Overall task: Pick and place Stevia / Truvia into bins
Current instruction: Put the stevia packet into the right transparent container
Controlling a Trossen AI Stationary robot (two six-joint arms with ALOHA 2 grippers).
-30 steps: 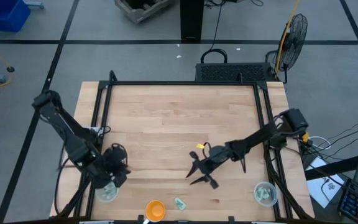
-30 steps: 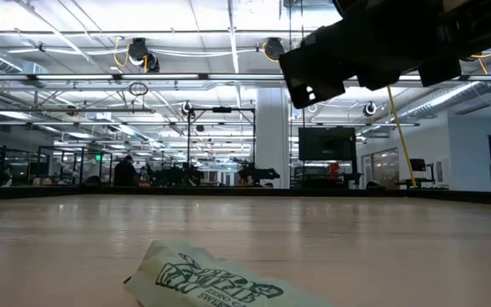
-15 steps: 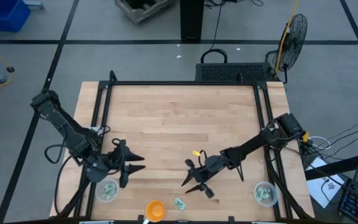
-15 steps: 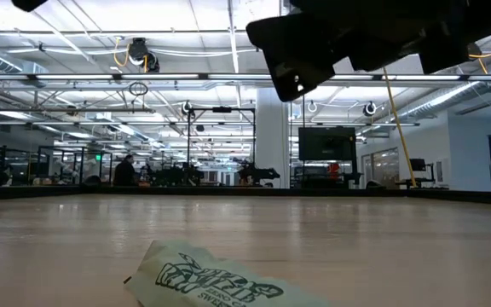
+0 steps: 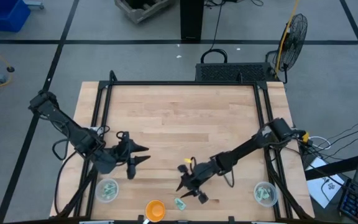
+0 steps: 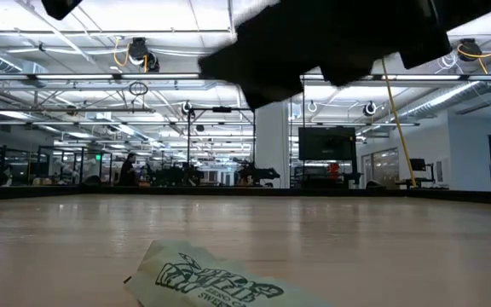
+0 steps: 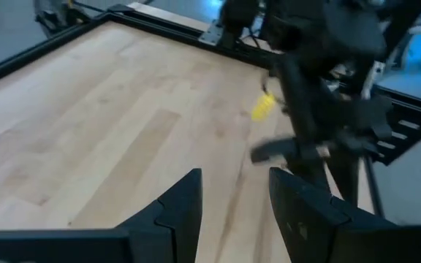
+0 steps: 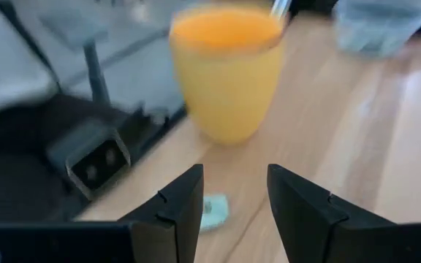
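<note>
One pale green and white sachet (image 5: 180,203) lies flat on the wooden table near its near edge; it also shows in the low view (image 6: 220,281) and the right wrist view (image 8: 214,210). My right gripper (image 5: 190,190) hovers open just above and beside it, fingers pointing toward the near edge. My left gripper (image 5: 138,159) is open and empty above the table, to the right of the left clear cup (image 5: 107,190). The right clear cup (image 5: 266,193) stands at the near right. Both cups hold greenish sachets.
A round orange bowl (image 5: 155,209) stands at the near edge, just left of the sachet, and shows in the right wrist view (image 8: 225,73). A black frame (image 5: 104,93) runs round the table. The far half of the table (image 5: 179,112) is bare wood.
My left gripper has moved from over the left cup toward the table's right and a little toward the far edge. My right gripper has moved toward the near edge and leftward, nearing the sachet. The sachet has stayed where it was.
</note>
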